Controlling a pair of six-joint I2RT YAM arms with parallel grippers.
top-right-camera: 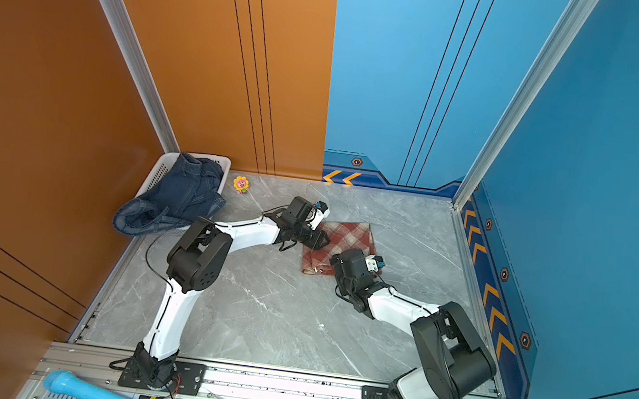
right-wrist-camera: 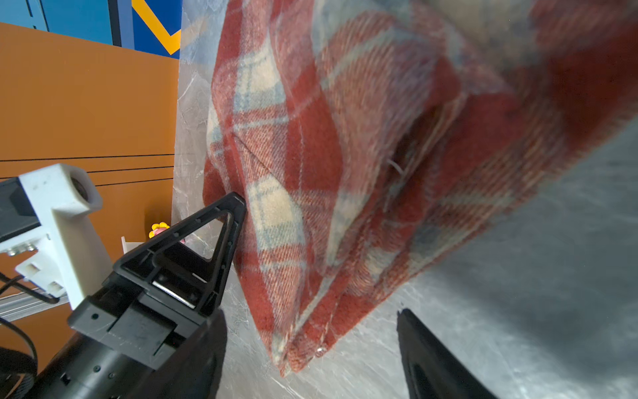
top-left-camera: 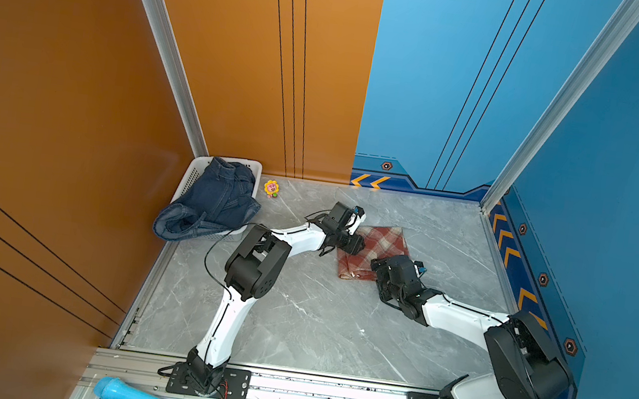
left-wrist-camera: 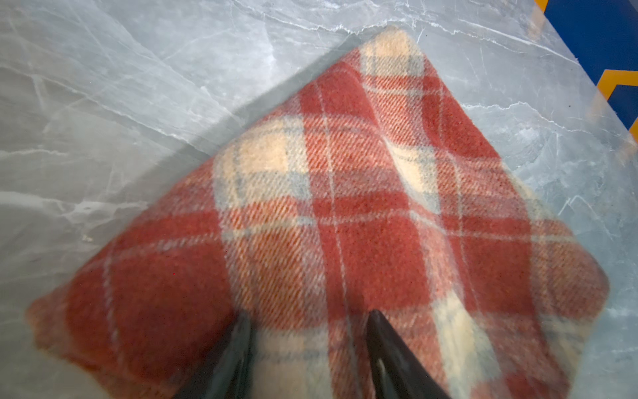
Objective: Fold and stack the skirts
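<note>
Left wrist view: the plaid skirt [left-wrist-camera: 345, 207] lies folded on the grey table [left-wrist-camera: 103, 103]. The left claw [left-wrist-camera: 307, 317] sits over one edge of it, released, with its fingers apart and nothing pinched (the cloth appears to pass under the gap, not through it).

Right wrist view: the right claw [right-wrist-camera: 310, 314] is likewise released and spread wide. A layered corner of the skirt points into the space between its fingers, and one fingertip [right-wrist-camera: 238, 203] of the left claw touches the skirt's far edge.

Both top views show the skirt [top-left-camera: 376, 250] right of centre, its long axis running roughly from the far side of the table toward the near side. The left claw [top-left-camera: 351, 246] is at its left edge and the right claw [top-left-camera: 380, 269] at its near right corner.

The denim skirts [top-left-camera: 217, 199] are heaped in the white basket [top-left-camera: 196, 167] at the far left corner, spilling over its near rim and well apart from both claws.

Judged from this layout, the plaid piece looks close to finished, and the coming move is still on it, with the right claw going to its near edge and closing there. The left arm is the nearer one to the denim, and the right arm would have to reach across the folded skirt.
</note>
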